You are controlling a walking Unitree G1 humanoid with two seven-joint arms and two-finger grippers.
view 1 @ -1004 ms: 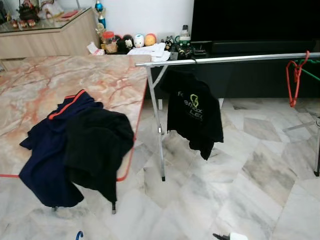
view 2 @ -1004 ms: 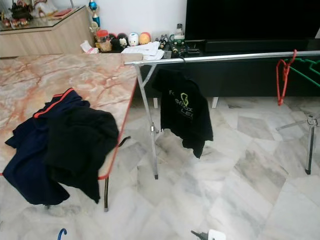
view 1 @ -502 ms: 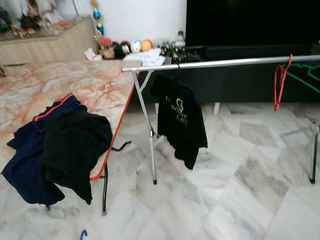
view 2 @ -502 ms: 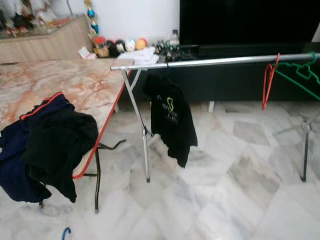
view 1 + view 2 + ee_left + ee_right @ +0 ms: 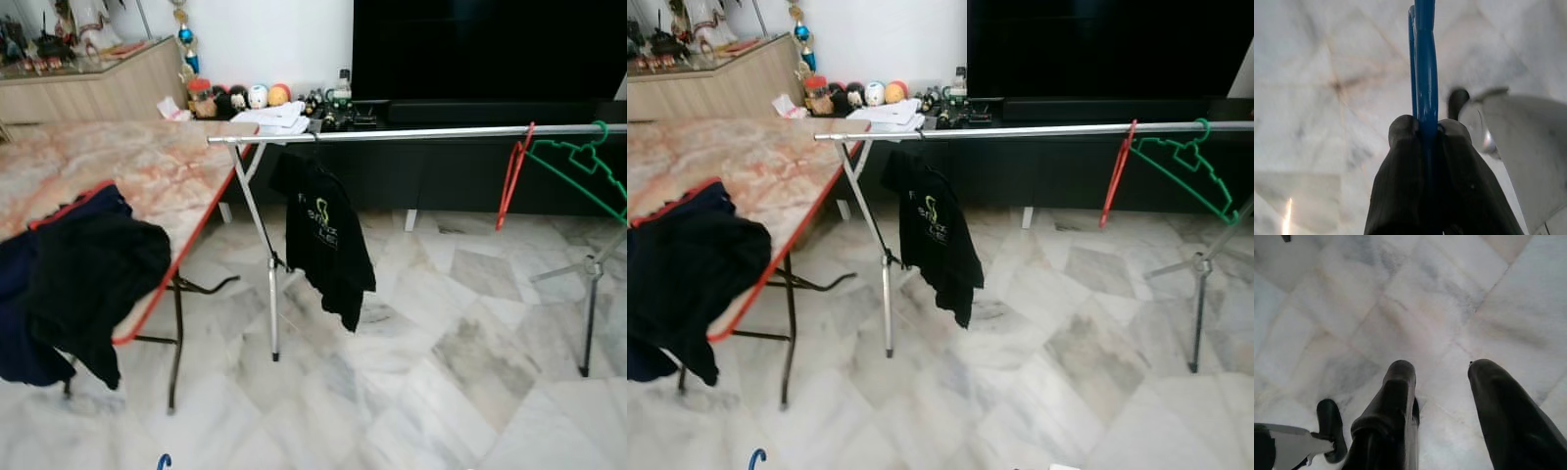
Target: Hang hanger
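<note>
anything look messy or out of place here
Yes: dark clothes lie in a heap, drooping over the marble table edge. On the rail, the black shirt hangs lopsided.

Blue hanger: thin plastic, clamped in left gripper, low near-left over floor; tip at frame bottom.

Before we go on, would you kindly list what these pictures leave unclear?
- Blue hanger: the left wrist view's frame edge cuts it off beyond the left tool.
- Green hanger: cut by the left eye view's edge.
- Shelf figurines: too small to identify.
</note>
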